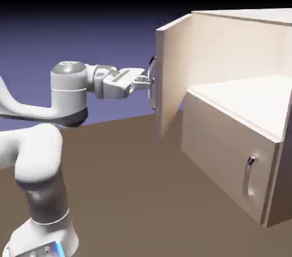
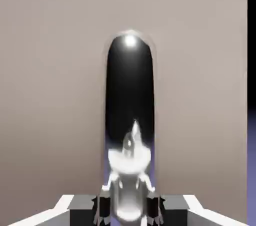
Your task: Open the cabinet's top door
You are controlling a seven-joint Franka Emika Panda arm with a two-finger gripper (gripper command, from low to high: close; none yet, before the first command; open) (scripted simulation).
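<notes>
- The end effector is closed down on the top door's long handle, its two fingertips drawn in to either side of the silver bar.
- The top door stands partly open (swung out from the front), and the pale inside of the upper compartment shows behind it.
- In the exterior view the door is seen nearly edge-on, with its handle side facing the arm and its inner face toward the exterior view's right.
- The cabinet fills the exterior view's right side, resting on the brown surface.
- Below the opening, the lower door sits closed against the front, its shorter curved handle apart from the end effector.
- The white arm rises at the exterior view's left and reaches across to the handle, the hand held about level (a small blue light shows on its base).
- In the hand view, the door's beige face spreads behind the handle, which runs up from between the fingertips, dark and glossy (a bright highlight sits at its top end); a strip of dark and blue-violet backdrop shows along the right edge.
</notes>
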